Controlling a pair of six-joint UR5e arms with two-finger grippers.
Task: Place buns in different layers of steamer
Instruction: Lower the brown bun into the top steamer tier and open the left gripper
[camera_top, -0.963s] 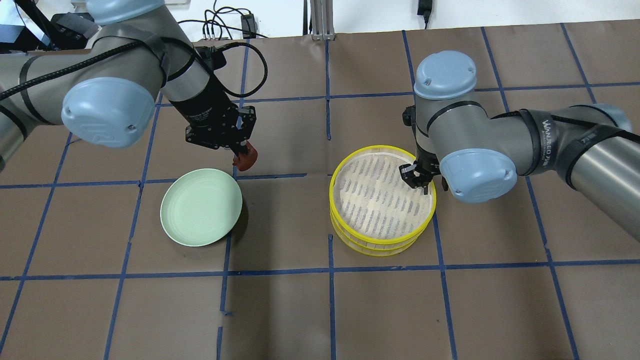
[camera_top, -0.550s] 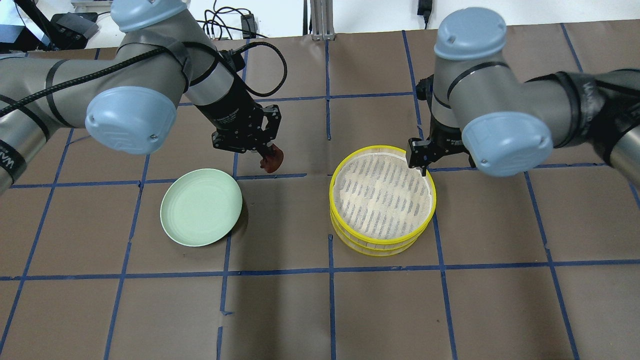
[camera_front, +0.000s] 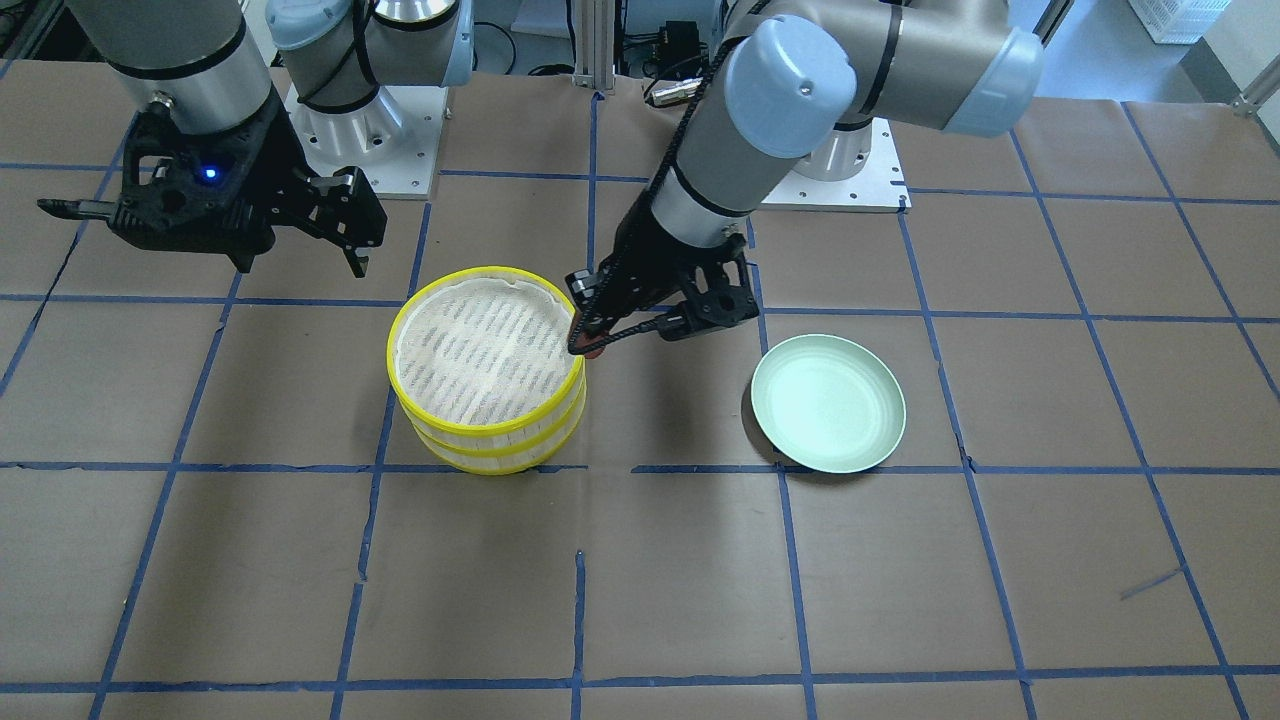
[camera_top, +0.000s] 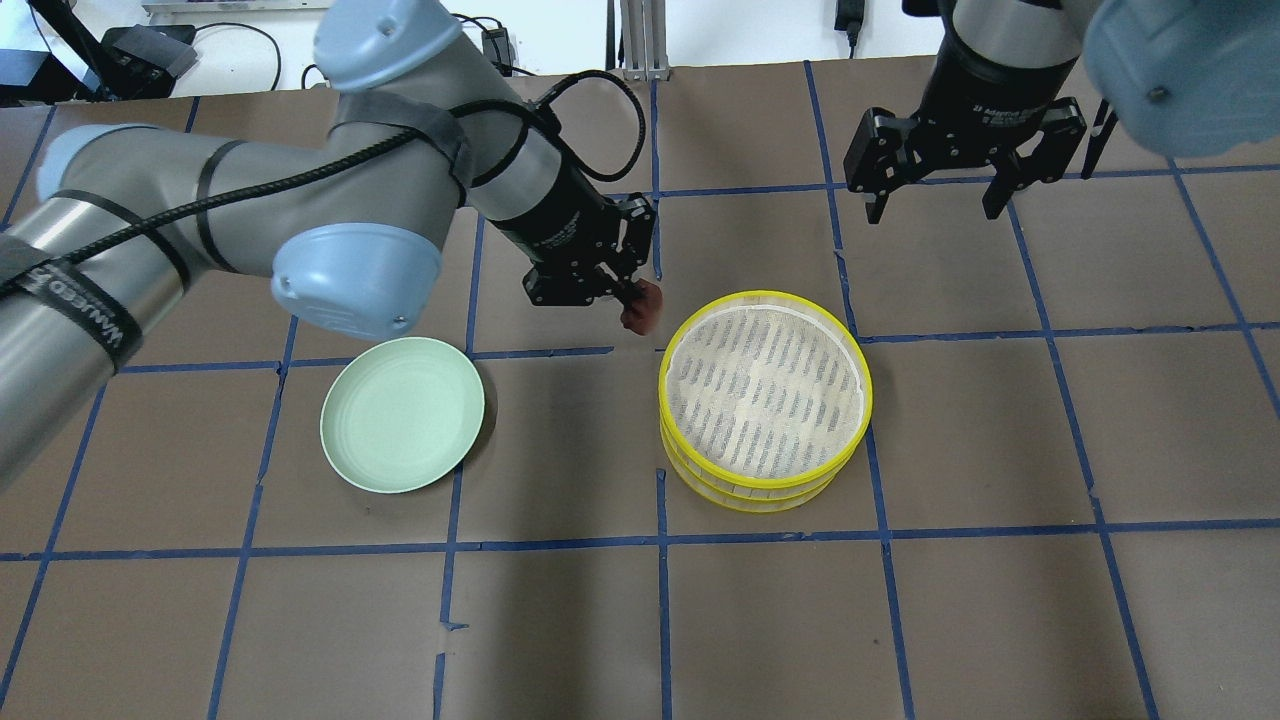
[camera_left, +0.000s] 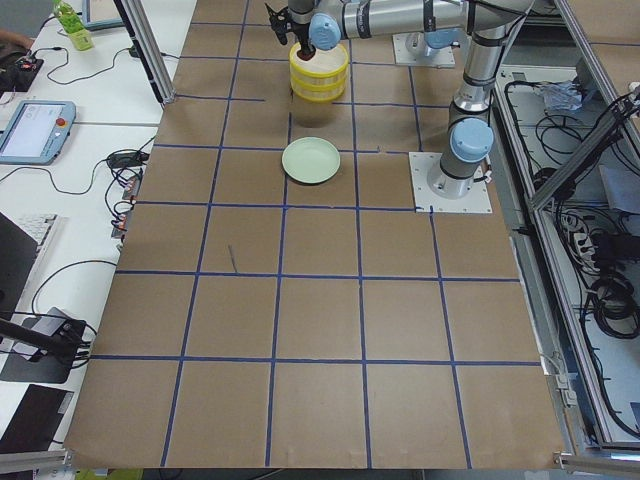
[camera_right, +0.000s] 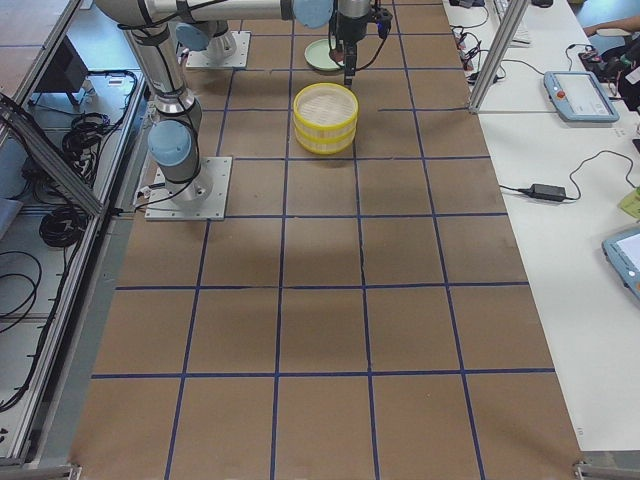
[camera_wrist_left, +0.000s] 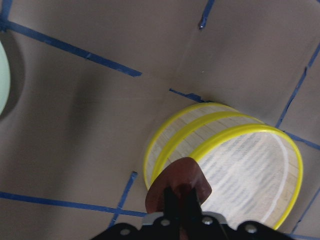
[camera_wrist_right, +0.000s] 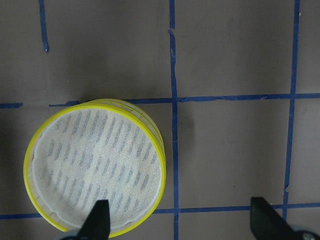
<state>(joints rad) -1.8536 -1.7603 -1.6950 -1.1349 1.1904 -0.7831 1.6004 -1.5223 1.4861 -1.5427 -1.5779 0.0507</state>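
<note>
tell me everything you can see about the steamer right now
The steamer is a round basket of two stacked tiers, equal in size, with bright yellow rims and pale slatted sides. The upper tier sits slightly offset on the lower tier. A white woven liner covers the upper floor, with nothing on it; the lower inside is hidden. It stands upright on the brown table. The left hand holds a reddish-brown bun just beside its rim; no hand touches it.

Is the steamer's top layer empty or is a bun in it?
Empty: the top layer shows only white liner. The reddish-brown bun is gripped in the left end effector beside it.
</note>
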